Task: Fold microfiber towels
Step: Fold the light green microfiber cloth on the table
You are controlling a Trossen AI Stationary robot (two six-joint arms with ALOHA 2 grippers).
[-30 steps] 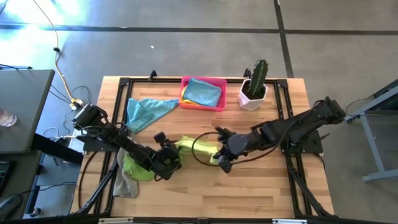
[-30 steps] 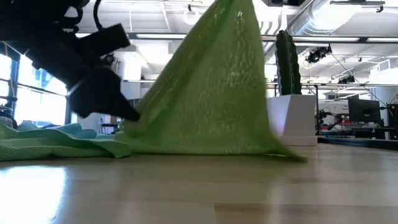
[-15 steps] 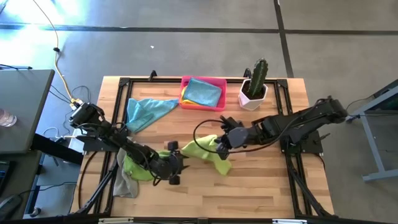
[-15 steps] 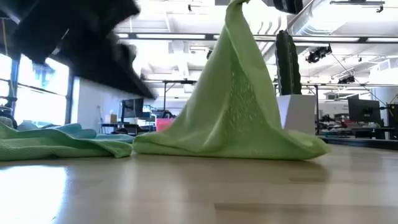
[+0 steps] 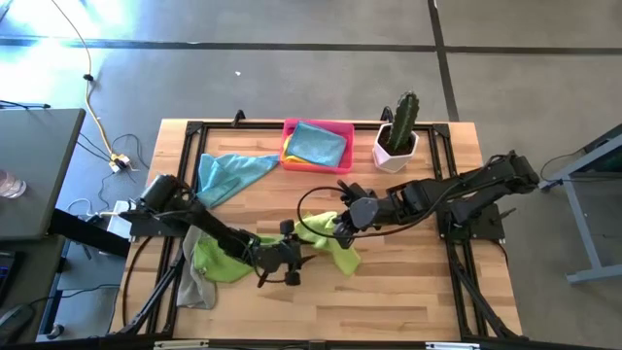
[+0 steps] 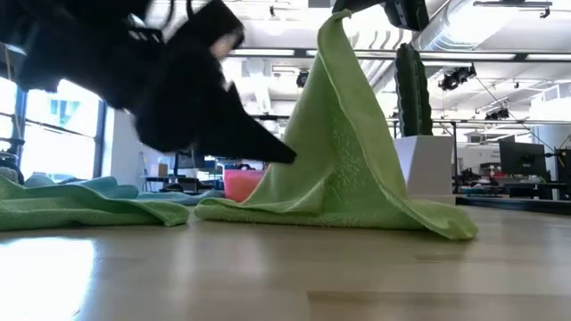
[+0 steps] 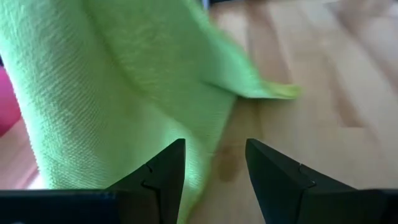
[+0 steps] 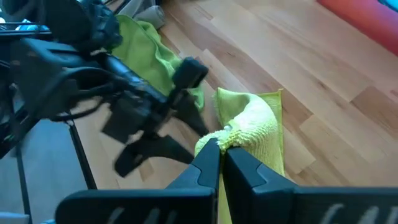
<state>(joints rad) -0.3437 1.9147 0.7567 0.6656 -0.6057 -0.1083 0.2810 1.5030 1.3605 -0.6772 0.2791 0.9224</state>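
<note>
A lime green towel [image 5: 326, 239] stands as a tent in mid-table, its top [image 6: 342, 20] raised and its lower edge [image 6: 357, 218] on the wood. My right gripper [image 5: 347, 220] is shut on its top. My left gripper [image 5: 289, 261] is open, low over the table at the towel's left side [image 7: 124, 118]. A second lime towel [image 5: 219, 261] lies on a grey one [image 5: 194, 288] at the near left. A light blue towel [image 5: 228, 172] lies flat at the far left. Another light blue towel [image 5: 317, 142] lies on a yellow one in the pink tray [image 5: 342, 165]. My right gripper pinches a bunched part of the lime towel's top [image 8: 236, 138] between its two shut fingers, coming from above on a slant. The towel hangs below the fingers and spreads out, with its lower edge on the table. Whether my left gripper's fingertips [image 6: 284, 155] touch the towel, I cannot tell.
A cactus in a white pot [image 5: 397, 136] stands at the far right, next to the pink tray. Bare wood lies near the front edge [image 5: 389, 301] and to the right of the towel. A black frame [image 5: 194, 126] runs round the table.
My right gripper has carried the towel's top toward the far edge and held it up. The towel's left side is still not held by my left gripper and the tent's lower edge is about as wide as before. My left gripper has moved right, back down to the towel's left side.
</note>
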